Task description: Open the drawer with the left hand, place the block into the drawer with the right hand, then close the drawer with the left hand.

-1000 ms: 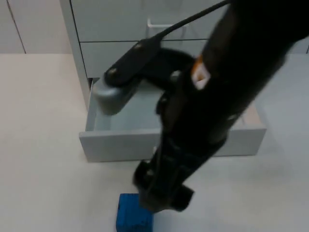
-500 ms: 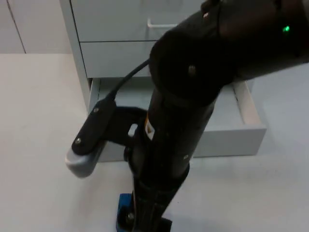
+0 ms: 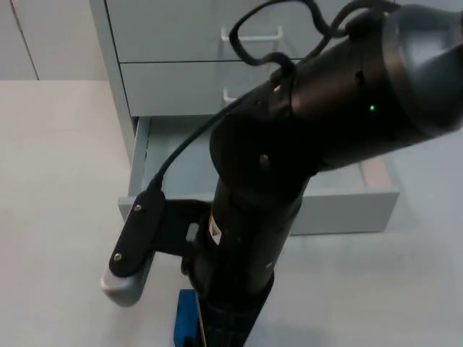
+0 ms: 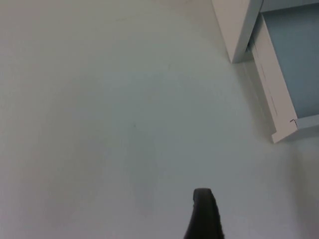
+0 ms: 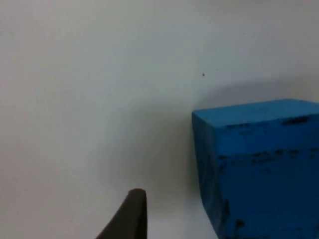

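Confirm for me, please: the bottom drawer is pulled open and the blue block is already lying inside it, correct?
Not quite. The bottom drawer is open, but the blue block sits on the white table in front of it, as the top view shows.

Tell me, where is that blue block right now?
In the top view the blue block sits on the white table, in front of the open drawer, partly under the right arm. In the right wrist view it stands close beside the fingertip.

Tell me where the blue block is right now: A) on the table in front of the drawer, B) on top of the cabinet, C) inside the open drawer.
A: the block sits on the white table in front of the open drawer.
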### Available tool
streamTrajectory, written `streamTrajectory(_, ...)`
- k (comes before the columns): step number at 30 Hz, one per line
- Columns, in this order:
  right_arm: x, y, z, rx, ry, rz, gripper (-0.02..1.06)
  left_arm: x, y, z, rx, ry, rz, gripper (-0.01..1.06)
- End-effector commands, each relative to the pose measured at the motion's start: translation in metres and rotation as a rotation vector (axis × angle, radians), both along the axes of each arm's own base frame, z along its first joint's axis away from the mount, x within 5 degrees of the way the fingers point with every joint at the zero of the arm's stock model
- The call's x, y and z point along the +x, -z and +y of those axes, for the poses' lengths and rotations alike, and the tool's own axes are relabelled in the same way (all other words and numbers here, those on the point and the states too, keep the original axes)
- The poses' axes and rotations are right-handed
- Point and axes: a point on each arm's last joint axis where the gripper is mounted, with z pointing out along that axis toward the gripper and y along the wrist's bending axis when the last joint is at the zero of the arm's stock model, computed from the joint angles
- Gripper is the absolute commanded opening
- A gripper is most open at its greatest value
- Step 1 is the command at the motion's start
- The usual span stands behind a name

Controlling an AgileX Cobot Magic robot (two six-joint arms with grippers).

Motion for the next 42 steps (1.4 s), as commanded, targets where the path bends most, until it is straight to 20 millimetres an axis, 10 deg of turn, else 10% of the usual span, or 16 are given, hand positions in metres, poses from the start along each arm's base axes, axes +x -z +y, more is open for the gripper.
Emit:
streamTrajectory(1,-0.001,0.000,0.004,0.017,-0.013,-0.010,0.96,-0.001,0.000,0.001,-0.006,-0.009,-0.009,0.59)
streamTrajectory(9,0.000,0.004,0.005,0.020,-0.023,-0.016,0.75,-0.001,0.000,0.001,-0.006,-0.009,-0.009,0.59)
streamTrajectory(16,0.000,0.002,0.004,0.012,-0.029,-0.014,0.02,-0.001,0.000,0.001,-0.006,-0.009,-0.009,0.59)
streamTrajectory(34,-0.020,-0.114,-0.030,0.038,0.003,-0.029,0.00,-0.001,0.000,0.001,-0.006,-0.009,-0.009,0.59)
streamTrajectory(42,-0.019,-0.124,-0.040,0.035,0.123,-0.001,0.00,-0.001,0.000,0.001,-0.006,-0.009,-0.009,0.59)
